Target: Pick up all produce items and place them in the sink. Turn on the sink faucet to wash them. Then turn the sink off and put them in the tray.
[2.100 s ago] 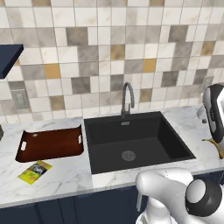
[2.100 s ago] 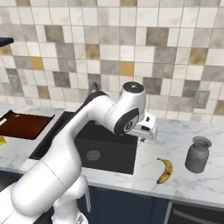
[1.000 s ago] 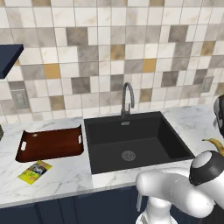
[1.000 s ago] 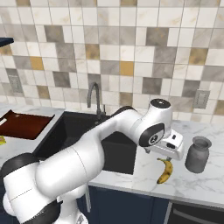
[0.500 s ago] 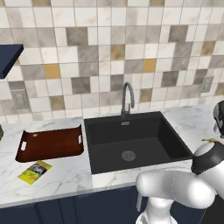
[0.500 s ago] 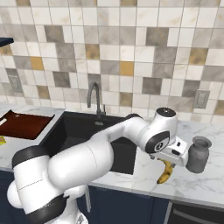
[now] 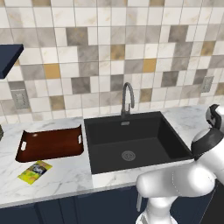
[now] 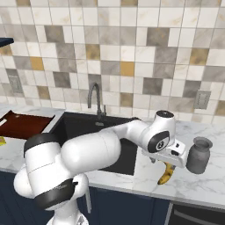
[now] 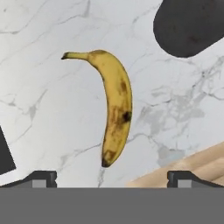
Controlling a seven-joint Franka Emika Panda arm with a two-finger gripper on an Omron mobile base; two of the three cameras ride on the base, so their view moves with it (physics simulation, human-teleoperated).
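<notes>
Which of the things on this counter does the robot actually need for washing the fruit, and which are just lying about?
Needed for the job:
- banana, lying on the counter
- sink
- faucet
- tray
- gripper, open above the banana

Just lying about:
- yellow-green packet, in front of the tray
- grey jar, beside the banana

A curved yellow banana (image 9: 114, 105) with brown spots lies flat on white marble right of the black sink (image 7: 131, 140); grey gooseneck faucet (image 7: 127, 98) behind it, reddish-brown tray (image 7: 50, 144) left
</notes>
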